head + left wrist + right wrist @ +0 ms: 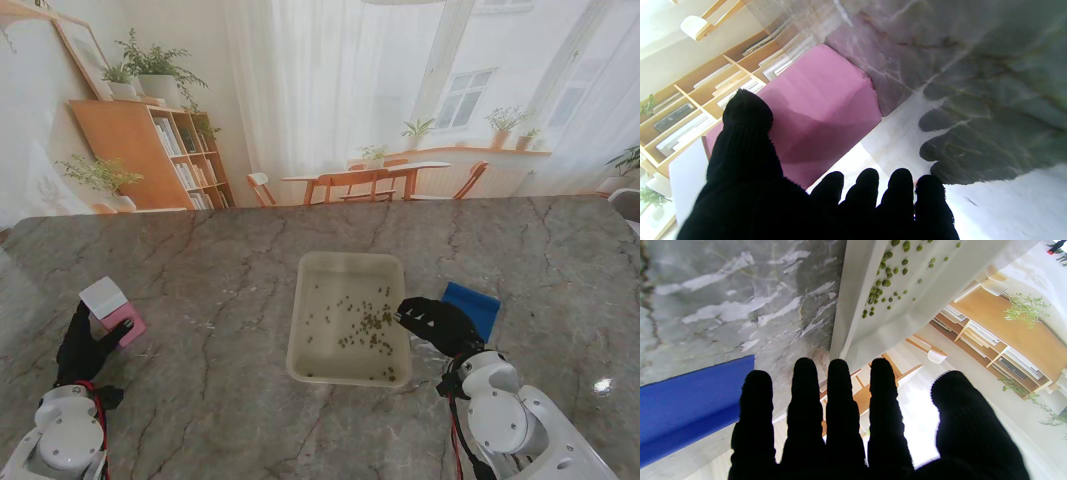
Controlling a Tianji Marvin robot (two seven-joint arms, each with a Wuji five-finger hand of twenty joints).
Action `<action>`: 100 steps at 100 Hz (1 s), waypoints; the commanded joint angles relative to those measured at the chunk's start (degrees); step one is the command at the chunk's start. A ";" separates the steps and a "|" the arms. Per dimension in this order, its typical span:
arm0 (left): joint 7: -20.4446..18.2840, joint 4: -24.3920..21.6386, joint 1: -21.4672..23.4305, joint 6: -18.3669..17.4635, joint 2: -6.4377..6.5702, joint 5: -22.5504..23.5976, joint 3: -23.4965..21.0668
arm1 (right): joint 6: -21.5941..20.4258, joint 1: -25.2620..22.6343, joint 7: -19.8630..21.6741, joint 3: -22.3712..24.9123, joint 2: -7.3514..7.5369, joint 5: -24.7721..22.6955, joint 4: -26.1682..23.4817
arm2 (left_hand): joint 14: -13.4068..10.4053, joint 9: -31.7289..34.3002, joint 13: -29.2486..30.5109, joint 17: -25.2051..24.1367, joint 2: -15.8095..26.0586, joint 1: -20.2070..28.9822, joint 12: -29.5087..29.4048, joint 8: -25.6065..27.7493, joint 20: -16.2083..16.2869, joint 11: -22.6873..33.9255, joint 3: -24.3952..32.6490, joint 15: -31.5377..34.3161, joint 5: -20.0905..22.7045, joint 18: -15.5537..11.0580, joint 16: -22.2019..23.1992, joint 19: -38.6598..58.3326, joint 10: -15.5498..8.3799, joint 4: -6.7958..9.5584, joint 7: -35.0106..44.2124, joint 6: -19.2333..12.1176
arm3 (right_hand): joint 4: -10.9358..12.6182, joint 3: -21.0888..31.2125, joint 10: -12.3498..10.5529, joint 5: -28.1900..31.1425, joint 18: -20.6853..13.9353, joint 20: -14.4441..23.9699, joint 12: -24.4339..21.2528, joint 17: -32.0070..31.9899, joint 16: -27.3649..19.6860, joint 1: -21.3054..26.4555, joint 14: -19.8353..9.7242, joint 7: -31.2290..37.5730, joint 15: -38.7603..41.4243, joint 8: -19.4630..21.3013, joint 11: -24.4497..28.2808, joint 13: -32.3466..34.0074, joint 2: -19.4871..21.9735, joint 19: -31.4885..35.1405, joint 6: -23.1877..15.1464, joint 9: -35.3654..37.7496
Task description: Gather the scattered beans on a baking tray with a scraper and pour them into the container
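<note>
The beans (362,325) lie scattered in the baking tray (303,318) at the table's (220,260) middle. My right hand (440,324), open and empty, hovers between tray and blue scraper (473,305). My left hand (88,345), also open, is just beside the pink container (122,322).

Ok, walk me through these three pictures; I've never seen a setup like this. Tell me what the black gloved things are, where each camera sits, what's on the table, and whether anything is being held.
The black gloved shapes are the robot's two five-finger hands. The wide picture looks down from its stand: the left hand and right hand rise from the bottom corners. The other two pictures come from cameras on each wrist and appear upside down.

On the marble table sits a pale baking tray with green beans scattered inside. A blue scraper lies right of it, beside the right hand. A pink container with a white piece on it sits by the left hand.

Both hands are open; nothing is held.
</note>
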 commanded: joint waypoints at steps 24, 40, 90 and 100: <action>-2.32 1.78 -2.22 0.66 -0.36 -3.05 0.80 | 0.09 -0.31 0.70 0.10 0.09 -0.16 -0.10 | -2.52 6.53 5.54 4.73 -4.90 8.25 2.75 21.22 2.10 1.69 0.50 1.34 2.81 0.66 0.90 8.51 -3.96 2.40 9.38 -8.82 | 1.20 -1.39 -0.25 1.03 0.59 -0.19 0.54 0.32 0.06 0.44 -0.75 1.07 0.52 1.15 1.33 1.10 1.61 1.60 -0.66 0.87; -1.26 2.62 -3.00 1.36 -0.77 -3.86 1.21 | 0.15 -0.38 0.69 0.15 0.08 -0.17 -0.17 | -4.06 13.79 11.01 7.87 -5.53 14.49 5.97 39.14 3.42 4.01 0.48 2.89 11.69 -0.52 2.27 14.32 -6.32 2.06 20.28 -11.74 | 1.19 -1.40 -0.30 1.19 0.64 -0.20 0.56 0.33 0.07 0.48 -0.75 1.16 0.56 1.17 1.36 1.14 1.82 1.67 -0.74 0.98; -0.80 -2.11 -1.65 -1.47 -1.28 -7.31 0.85 | 0.16 -0.55 0.48 0.31 0.01 0.01 -0.34 | -7.80 44.48 37.55 27.69 -8.77 27.49 32.66 48.18 14.30 6.48 0.44 10.40 21.20 -1.72 9.22 31.48 -16.26 0.57 55.13 -12.79 | 1.16 -1.81 -0.33 1.77 0.74 -0.29 0.59 0.35 0.08 0.79 -0.78 1.51 0.62 1.25 1.39 1.22 2.49 1.78 -0.81 1.13; -2.04 -5.64 -0.34 -2.71 -0.87 -7.06 0.62 | 0.15 -0.71 0.22 0.45 -0.04 0.04 -0.46 | -7.75 47.13 40.28 30.31 -8.43 27.33 33.55 48.75 15.30 6.92 0.44 11.57 20.93 -1.25 10.07 33.42 -16.58 0.58 55.57 -13.11 | 1.16 -1.91 -0.36 1.67 0.72 -0.30 0.58 0.35 0.07 0.83 -0.82 1.47 0.62 1.23 1.38 1.24 2.55 1.79 -0.87 1.15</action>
